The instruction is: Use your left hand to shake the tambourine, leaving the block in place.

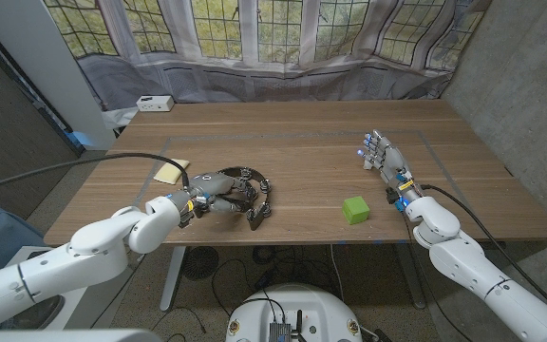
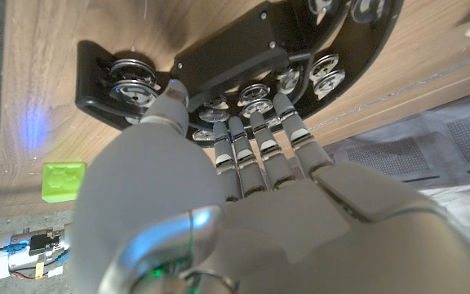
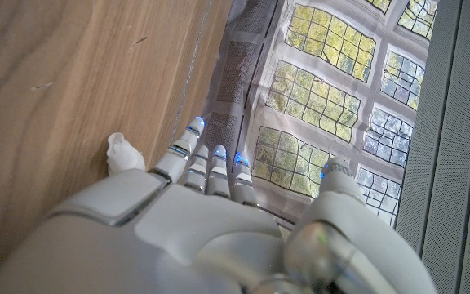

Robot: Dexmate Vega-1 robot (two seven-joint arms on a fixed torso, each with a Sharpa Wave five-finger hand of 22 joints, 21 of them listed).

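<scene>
- Tambourine [image 1: 251, 195]: black, crescent-shaped, with metal jingles; it sits on the table [image 1: 302, 133] near the front edge, left of centre. Whether it rests fully on the wood or is slightly raised cannot be told.
- Left hand [image 1: 213, 195]: positioned at the tambourine. In the left wrist view the fingers [image 2: 255, 139] reach under the flat black grip bar and the thumb lies against its outer face, but the hand is opening around the frame. Whether the hold is firm cannot be confirmed.
- Right hand [image 1: 384, 159]: stands well apart on the right side of the table, fingers spread, holding nothing.
- Block [image 1: 354, 209]: green cube, on the table between the two hands, near the front edge and clear of the tambourine.
- Yellow pad [image 1: 171, 172]: lies just behind the left forearm.
- Step in hand, as judged: loosening the grip on the tambourine.
- Procedure: seat the fingers fully around the grip bar, not on the jingles, so the discs stay free to ring.
- Procedure: confirm thumb opposition before lifting; a loose hold would let the frame slip during shaking.
- Procedure: raise the tambourine straight up, then shake with short wrist strokes.
- Caution: keep the stroke away from the block side; a wide swing could knock the block.
- Keep the right hand idle.
</scene>
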